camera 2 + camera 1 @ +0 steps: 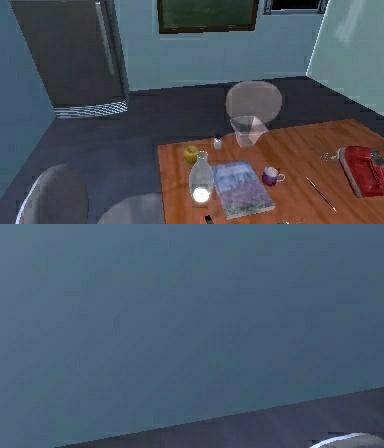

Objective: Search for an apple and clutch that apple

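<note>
Apple (191, 153), yellow-green, sits near the wooden surface's (300, 150) corner just beside a tall clear bottle (201, 178), which a careless reach could topple or knock against it; the pincer's state cannot be told.

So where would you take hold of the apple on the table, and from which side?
Probably across its round middle, from above: the apple sits near the table corner, and a bottle stands close beside it, crowding a sideways approach.
</note>
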### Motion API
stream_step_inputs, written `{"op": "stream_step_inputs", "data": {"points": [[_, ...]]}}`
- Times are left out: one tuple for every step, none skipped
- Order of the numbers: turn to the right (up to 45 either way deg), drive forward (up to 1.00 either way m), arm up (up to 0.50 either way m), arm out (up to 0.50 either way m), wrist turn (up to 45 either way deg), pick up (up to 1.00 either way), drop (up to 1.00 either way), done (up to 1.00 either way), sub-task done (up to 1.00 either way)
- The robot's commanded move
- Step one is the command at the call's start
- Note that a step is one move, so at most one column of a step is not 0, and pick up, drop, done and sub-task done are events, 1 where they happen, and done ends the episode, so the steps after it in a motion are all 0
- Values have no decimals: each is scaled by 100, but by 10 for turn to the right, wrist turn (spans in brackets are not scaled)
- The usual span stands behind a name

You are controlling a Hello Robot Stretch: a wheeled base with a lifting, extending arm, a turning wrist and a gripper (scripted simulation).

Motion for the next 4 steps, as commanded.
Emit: {"op": "stream_step_inputs", "data": {"points": [[0, 0, 28, 0, 0, 0, 0, 0, 0], [0, 0, 0, 48, 0, 0, 0, 0, 0], [0, 0, 0, 0, 450, 0, 0, 0, 0], [0, 0, 0, 0, 450, 0, 0, 0, 0]]}}
